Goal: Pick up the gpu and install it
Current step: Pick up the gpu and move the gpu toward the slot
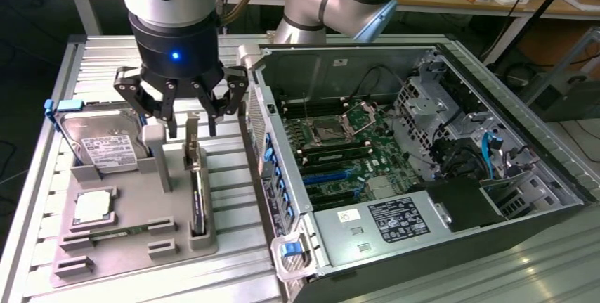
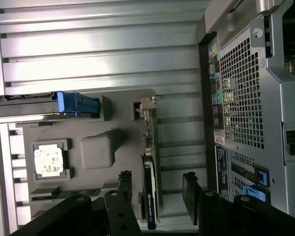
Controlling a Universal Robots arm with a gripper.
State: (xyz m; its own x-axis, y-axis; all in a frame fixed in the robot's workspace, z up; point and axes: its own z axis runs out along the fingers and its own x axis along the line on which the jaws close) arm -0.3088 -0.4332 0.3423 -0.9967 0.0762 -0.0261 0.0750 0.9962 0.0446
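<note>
The end effector (image 1: 192, 129) is wide open and holds nothing, poised directly over the gpu (image 1: 196, 183). The gpu stands on edge in the grey holder (image 1: 131, 254) on the table (image 1: 244, 271), beside the open case (image 1: 394, 141).

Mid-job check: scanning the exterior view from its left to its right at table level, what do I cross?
Hard drive → gpu, standing on edge → motherboard → blue cables.
</note>
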